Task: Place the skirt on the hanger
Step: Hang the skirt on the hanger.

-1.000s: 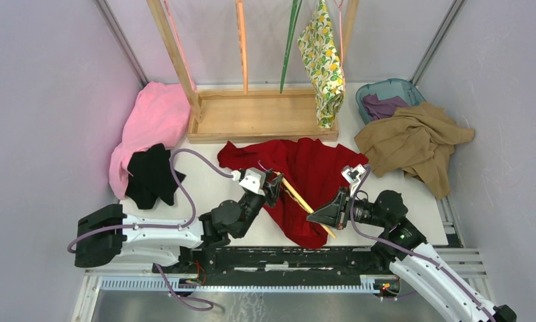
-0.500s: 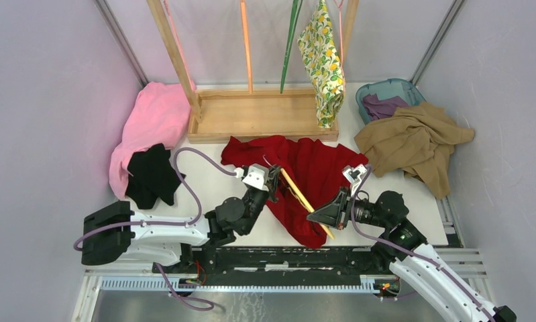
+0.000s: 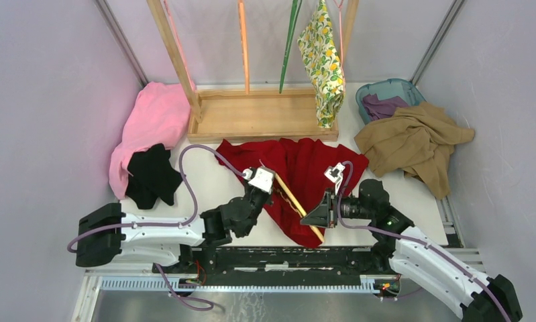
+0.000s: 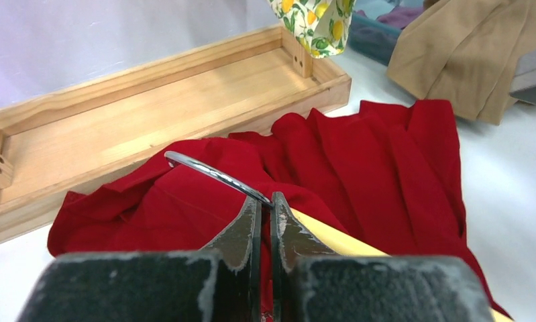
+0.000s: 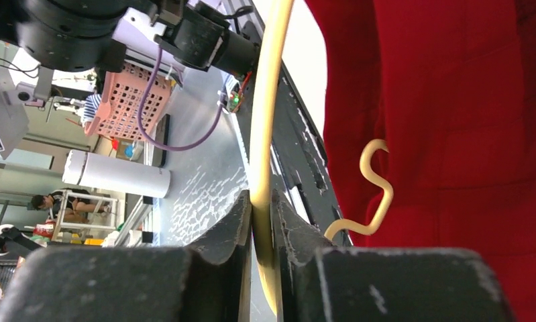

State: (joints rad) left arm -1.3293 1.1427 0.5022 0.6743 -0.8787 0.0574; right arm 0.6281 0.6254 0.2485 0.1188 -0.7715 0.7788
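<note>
The lemon-print skirt (image 3: 324, 67) hangs from the wooden rack at the back, its hem showing in the left wrist view (image 4: 312, 20). A thin pink hanger (image 3: 341, 33) runs up beside it. Both grippers are far from it, over the red garment (image 3: 312, 168). My left gripper (image 3: 273, 180) (image 4: 265, 199) is shut on the metal hook (image 4: 204, 171) of a yellow hanger (image 3: 295, 199). At that hanger's near end, my right gripper (image 3: 305, 220) (image 5: 261, 196) is shut on its yellow bar (image 5: 268, 100).
The wooden rack base (image 3: 258, 114) stands behind the red garment, with an orange hanger (image 3: 243, 40) and a green hanger (image 3: 290, 40) above it. A tan garment (image 3: 412, 144) and a teal basket (image 3: 386, 84) are at right. Pink cloth (image 3: 151, 124) and black cloth (image 3: 151, 174) lie at left.
My left gripper has closed on the yellow hanger's hook. The right arm has shifted left with the hanger's bar, and the red garment has spread slightly.
</note>
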